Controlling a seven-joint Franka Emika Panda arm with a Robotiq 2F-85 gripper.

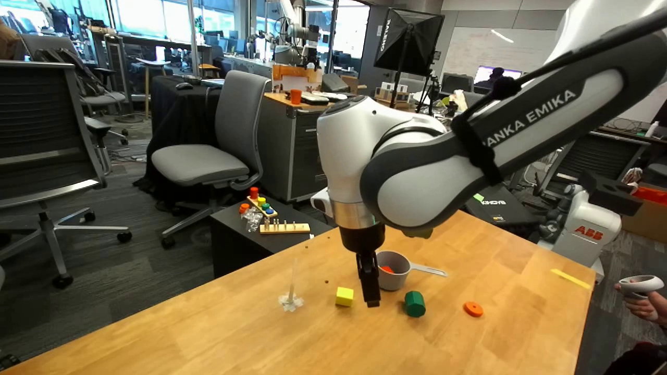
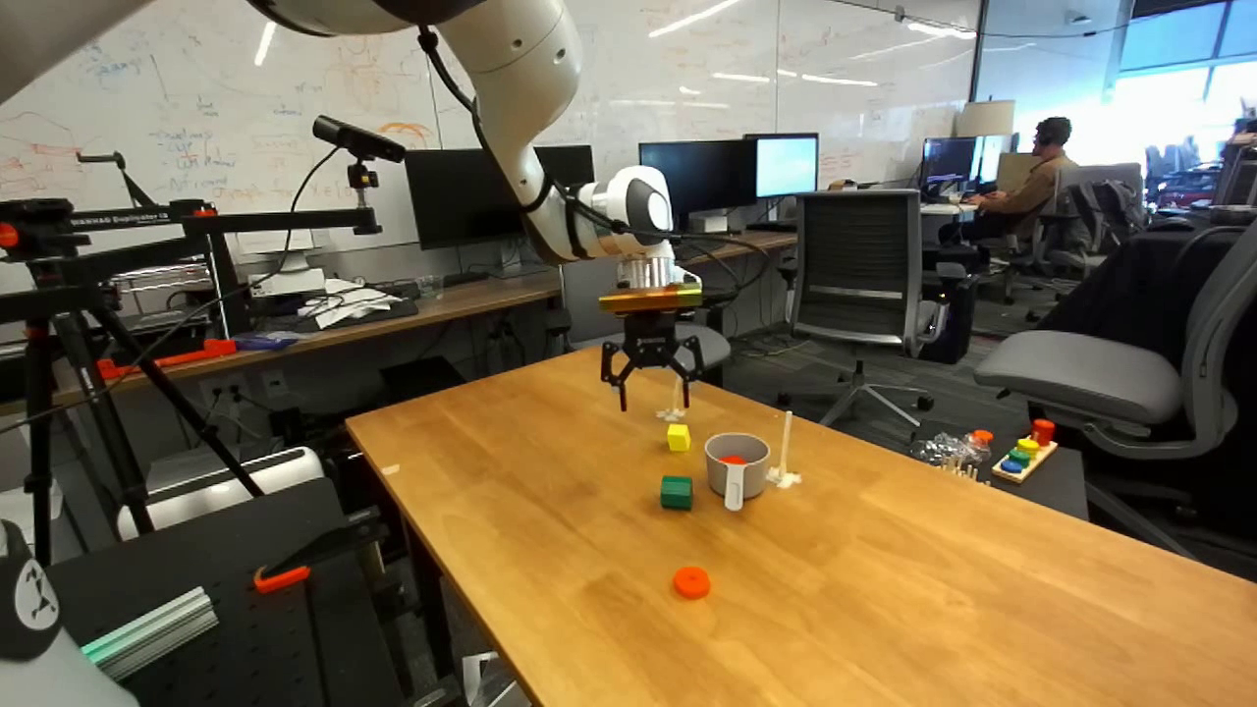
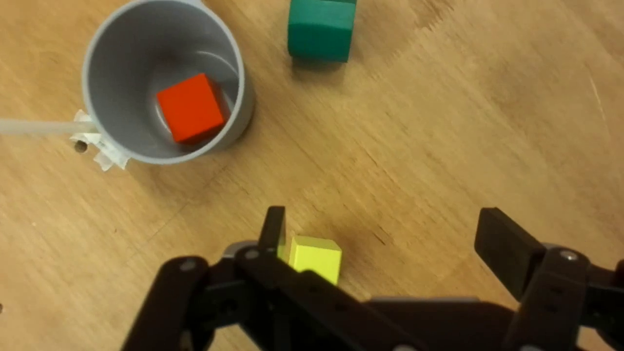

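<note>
Black two-fingered hand hangs spread wide near the small yellow cube

We've got its fingers well apart, pointing down over the pale brown, wood-grained worktop. In the wrist view we see the yellow cube below, close to one finger and partly covered by the hand; it sits on the worktop, closest of all to the hand. Just across stands the round, long-handled grey measuring cup, upright, and look inside: there's a red-orange block down there. Near the cup but apart from it we have the dark green many-sided block. Farther out lies the flat, round orange disc. And just beside the cup we catch a thin pale rod standing upright, a whitish crumpled patch at its foot.
</note>
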